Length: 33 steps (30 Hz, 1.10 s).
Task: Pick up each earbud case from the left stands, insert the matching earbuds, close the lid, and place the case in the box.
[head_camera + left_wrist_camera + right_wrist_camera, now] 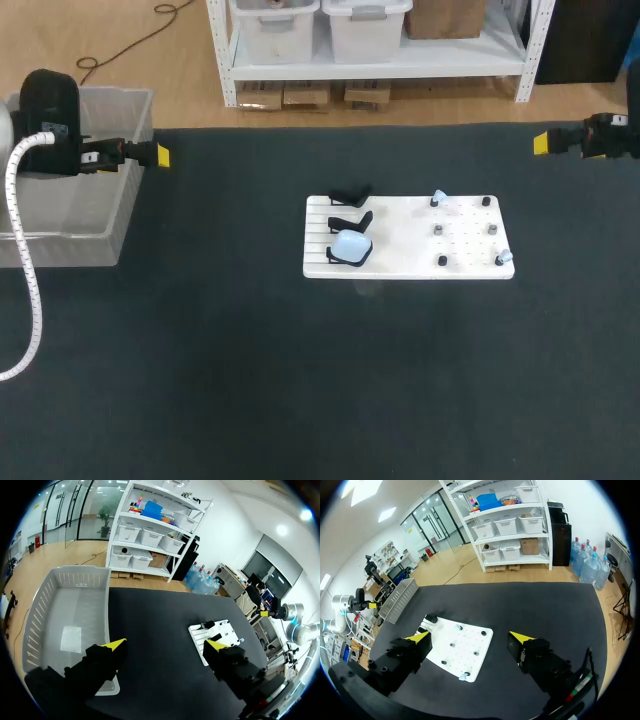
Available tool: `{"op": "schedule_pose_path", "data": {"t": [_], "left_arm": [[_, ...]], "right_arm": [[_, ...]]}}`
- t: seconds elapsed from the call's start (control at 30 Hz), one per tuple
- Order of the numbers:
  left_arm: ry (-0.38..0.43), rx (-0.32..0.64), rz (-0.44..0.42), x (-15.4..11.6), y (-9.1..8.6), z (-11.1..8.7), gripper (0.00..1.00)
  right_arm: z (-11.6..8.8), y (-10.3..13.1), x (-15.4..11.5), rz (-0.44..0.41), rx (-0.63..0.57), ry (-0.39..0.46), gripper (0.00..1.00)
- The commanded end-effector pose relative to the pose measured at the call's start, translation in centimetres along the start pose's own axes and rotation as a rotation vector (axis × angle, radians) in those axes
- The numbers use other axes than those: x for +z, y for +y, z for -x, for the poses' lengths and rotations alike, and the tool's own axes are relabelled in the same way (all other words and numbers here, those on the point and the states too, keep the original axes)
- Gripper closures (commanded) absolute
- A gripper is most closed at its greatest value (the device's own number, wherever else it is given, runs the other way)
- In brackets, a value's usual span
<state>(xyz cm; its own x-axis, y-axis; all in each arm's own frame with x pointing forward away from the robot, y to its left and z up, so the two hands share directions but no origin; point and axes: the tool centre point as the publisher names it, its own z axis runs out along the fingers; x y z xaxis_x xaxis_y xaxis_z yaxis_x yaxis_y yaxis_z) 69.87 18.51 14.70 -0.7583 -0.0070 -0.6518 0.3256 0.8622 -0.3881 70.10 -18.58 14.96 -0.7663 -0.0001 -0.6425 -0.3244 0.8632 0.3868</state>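
A white board (460, 245) lies mid-table with three black stands along its left side. The nearest stand holds a pale blue earbud case (350, 243); the other two stands (350, 208) look bare. Two pale blue earbuds sit on pegs, one at the far middle (438, 198) and one at the near right corner (504, 257). My left gripper (160, 155) hovers open at the far left, beside the clear box (128, 205). My right gripper (541, 142) is open at the far right. In the wrist views, both the left gripper (165, 645) and the right gripper (470, 637) are empty.
The clear box (75, 610) stands at the table's left edge, under and beside my left gripper, and looks empty inside. Several small black and grey pegs (438, 230) stud the right part of the board. Dark cloth covers the table (300, 380).
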Motion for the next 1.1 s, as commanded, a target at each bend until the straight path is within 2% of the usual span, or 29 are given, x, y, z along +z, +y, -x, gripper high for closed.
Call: {"op": "schedule_pose_path", "data": {"t": [0.03,0.77,0.97,1.1], "left_arm": [[0.004,-0.001,0.004,0.0,-0.1,0.1,0.00],[0.004,-0.001,0.004,0.0,-0.1,0.1,0.00],[-0.020,0.115,-0.093,0.2,-1.7,0.7,0.00],[-0.028,0.261,-0.173,0.5,-3.5,1.1,0.00]], "right_arm": [[0.0,0.0,0.0,0.001,0.000,0.000,0.00],[0.0,0.0,0.0,0.001,0.000,0.000,0.00],[0.0,0.0,0.0,0.001,0.000,0.000,0.00],[0.0,0.0,0.0,0.001,0.000,0.000,0.00]]}}
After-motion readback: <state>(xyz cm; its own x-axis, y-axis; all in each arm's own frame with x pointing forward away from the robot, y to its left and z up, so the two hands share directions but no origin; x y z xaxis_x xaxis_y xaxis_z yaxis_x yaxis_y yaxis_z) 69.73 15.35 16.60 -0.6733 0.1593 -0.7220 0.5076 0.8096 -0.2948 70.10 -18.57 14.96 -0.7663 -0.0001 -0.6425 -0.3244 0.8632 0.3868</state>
